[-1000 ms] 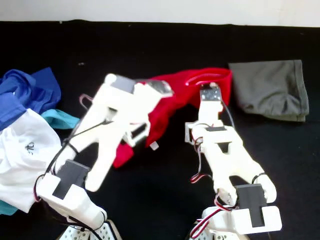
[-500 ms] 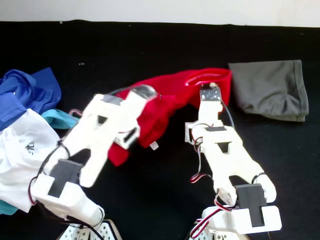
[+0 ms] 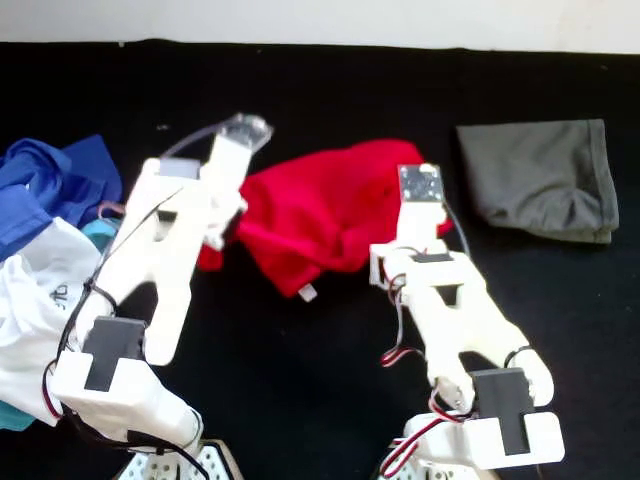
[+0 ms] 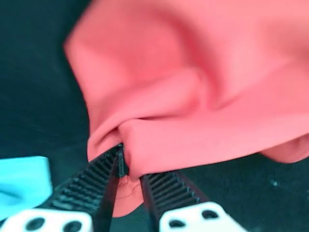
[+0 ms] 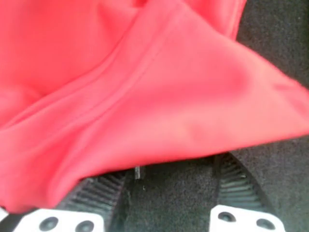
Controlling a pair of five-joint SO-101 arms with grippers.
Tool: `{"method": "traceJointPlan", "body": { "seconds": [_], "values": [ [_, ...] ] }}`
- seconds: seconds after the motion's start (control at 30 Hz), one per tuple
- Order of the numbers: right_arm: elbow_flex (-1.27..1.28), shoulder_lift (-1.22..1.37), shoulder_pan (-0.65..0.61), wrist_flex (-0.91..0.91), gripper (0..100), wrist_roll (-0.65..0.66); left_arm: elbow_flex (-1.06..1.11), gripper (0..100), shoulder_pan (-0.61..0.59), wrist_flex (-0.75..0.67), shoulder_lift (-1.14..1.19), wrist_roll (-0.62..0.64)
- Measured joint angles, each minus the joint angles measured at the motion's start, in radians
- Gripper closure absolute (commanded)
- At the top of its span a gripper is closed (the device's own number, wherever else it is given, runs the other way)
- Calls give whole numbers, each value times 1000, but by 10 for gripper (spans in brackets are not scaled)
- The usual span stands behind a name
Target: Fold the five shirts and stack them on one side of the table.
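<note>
Jaws on the left gripper (image 4: 129,162) are pressed onto a fold at the edge of the red shirt (image 3: 310,215) — likely so the cloth can be dragged flat or turned over for folding. Those of the right gripper (image 5: 169,181) stand spread with dark table (image 3: 300,90) between them and red cloth hanging across one finger; it seems to grip nothing. The shirt lies bunched at the centre of the high view, between the arms. A folded grey shirt (image 3: 545,178) sits at upper right — probably the start of the stack. At the left edge a blue shirt (image 3: 50,185), a white shirt (image 3: 40,300) and teal cloth (image 3: 10,417) lie heaped, partly cut off and partly behind the left arm, so their outlines are unclear.
</note>
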Motion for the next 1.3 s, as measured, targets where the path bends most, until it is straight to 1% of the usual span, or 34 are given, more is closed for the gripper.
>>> {"method": "traceJointPlan", "body": {
  "seconds": [0.07, 0.17, 0.3, 0.33, 0.4, 0.5, 0.57, 0.7, 0.83, 0.9, 0.97, 1.07, 1.13, 1.2, 1.3],
  "values": [
    [0, 0, 0, 0, 774, 0, -101, 991, 0, 15, 0, 0],
    [0, 0, 0, 0, 774, 0, -242, 990, -18, 2, 0, 0],
    [0, 0, 0, 0, 774, 0, -338, 985, -55, -117, 0, 0],
    [0, 0, 0, 0, 774, 0, -342, 972, -69, -153, 0, 0],
    [0, 0, 0, 0, 774, 0, -345, 915, -103, -204, 0, 0],
    [0, 0, 0, 0, 774, 0, -348, 829, -169, -227, 35, 0],
    [0, 0, 0, 0, 774, 0, -351, 808, -222, -230, 81, 0],
    [0, 0, 0, 0, 774, 0, -351, 808, -322, -209, 133, 0],
    [0, 0, 0, 0, 774, 0, -353, 808, -347, -100, 133, 0],
    [0, 0, 0, 0, 774, 0, -356, 808, -327, -15, 133, 0],
    [0, 0, 0, 0, 774, 0, -356, 808, -282, 87, 121, 0],
    [0, 0, 0, 0, 774, 0, -356, 808, -169, 255, 100, 0],
    [0, 0, 0, 0, 774, 0, -356, 808, -84, 341, 100, 0],
    [0, 0, 0, 0, 774, 0, -356, 806, -8, 382, 100, 0],
    [0, 0, 0, 0, 774, 0, -344, 805, 87, 396, 98, 0]
  ]
}}
